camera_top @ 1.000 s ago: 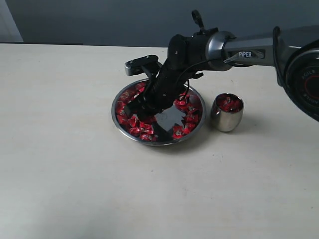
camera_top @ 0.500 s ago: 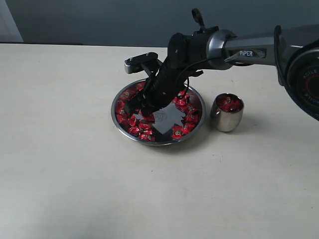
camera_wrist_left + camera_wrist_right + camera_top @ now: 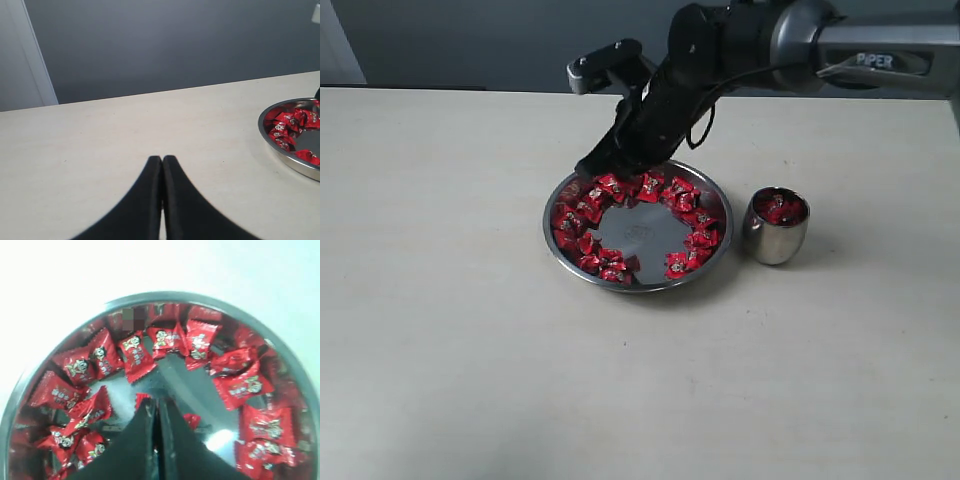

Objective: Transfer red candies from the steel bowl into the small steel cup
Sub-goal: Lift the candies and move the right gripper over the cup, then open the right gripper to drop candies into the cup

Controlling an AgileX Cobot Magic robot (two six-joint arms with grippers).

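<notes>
Nearest the camera, the wide shallow steel bowl (image 3: pixel 638 289) sits on the pale counter (image 3: pixel 470 350) with the shiny red wrapped candies (image 3: pixel 578 215) ringed round its bare middle. The small round-bellied steel cup (image 3: pixel 775 238) stands just beside the bowl on its right, with a few reds inside. Further back, the right arm's black fingers (image 3: pixel 150 412) hang over the bowl's far-left rim, pressed together with a scrap of red at the tips. Tbh I can't tell if a candy's really pinched, but either way the cup lies clean across the bowl from them. The left arm's fingers (image 3: pixel 156 167) are clamped empty over counter off the bowl's left side, so I'd guess the right arm is nearer for the carry.
</notes>
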